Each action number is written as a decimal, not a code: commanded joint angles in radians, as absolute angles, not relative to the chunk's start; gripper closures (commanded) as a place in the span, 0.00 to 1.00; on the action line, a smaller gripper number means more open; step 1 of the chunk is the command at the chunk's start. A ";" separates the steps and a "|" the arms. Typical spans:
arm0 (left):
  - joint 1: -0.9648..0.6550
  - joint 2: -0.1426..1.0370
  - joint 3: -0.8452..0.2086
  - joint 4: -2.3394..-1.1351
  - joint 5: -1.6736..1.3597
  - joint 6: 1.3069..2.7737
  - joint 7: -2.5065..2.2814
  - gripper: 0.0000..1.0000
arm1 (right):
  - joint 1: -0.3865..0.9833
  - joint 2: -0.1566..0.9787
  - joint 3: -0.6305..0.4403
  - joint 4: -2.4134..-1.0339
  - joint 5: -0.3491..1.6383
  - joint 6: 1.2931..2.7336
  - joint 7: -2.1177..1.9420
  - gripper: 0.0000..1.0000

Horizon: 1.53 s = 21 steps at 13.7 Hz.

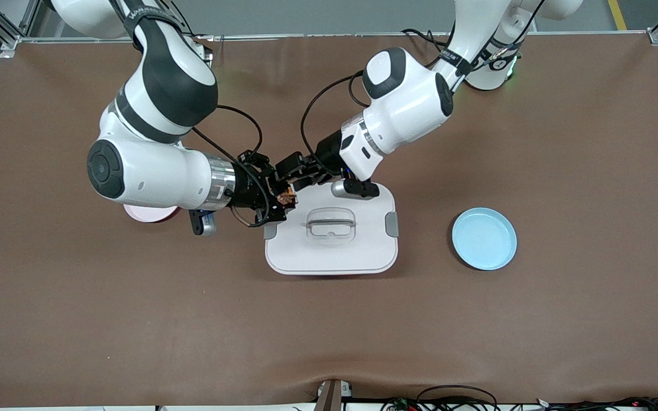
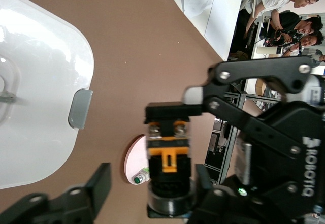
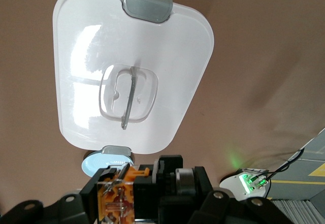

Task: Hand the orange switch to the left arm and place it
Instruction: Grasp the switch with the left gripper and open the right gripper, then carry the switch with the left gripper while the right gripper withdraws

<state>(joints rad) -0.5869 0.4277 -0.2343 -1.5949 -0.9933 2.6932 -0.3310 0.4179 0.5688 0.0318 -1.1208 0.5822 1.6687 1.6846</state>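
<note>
The orange switch [image 2: 169,169] is seen as a small black cylindrical part with an orange section and a ringed black end. It is clamped between the fingers of the right gripper [image 1: 284,198] and held in the air over the corner of the box [image 1: 332,235] toward the right arm's end of the table. The left gripper [image 1: 300,171] is placed just beside it, its fingers parted on either side of the switch without a visible grip. The white box is closed, its lid held by grey side clips; its contents are hidden. A pink plate [image 1: 149,213] is largely covered by the right arm; a small clear-and-green part [image 2: 139,177] is seen on it. A blue plate [image 1: 484,238] lies toward the left arm's end.
</note>
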 commanded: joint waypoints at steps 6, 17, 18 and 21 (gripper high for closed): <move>-0.588 0.433 -0.236 -1.594 -1.019 2.701 -0.299 1.00 | 0.422 0.603 0.031 -1.055 0.600 1.663 1.715 1.00; -0.586 0.419 -0.236 -1.598 -1.017 2.694 -0.304 1.00 | 0.367 0.594 0.031 -1.054 0.598 1.629 1.666 0.00; -0.584 0.411 -0.236 -1.601 -1.012 2.689 -0.304 1.00 | 0.351 0.592 0.029 -1.052 0.598 1.591 1.611 0.00; -0.557 0.374 -0.232 -1.621 -0.997 2.611 -0.305 1.00 | 0.282 0.583 0.026 -1.046 0.598 1.497 1.461 0.00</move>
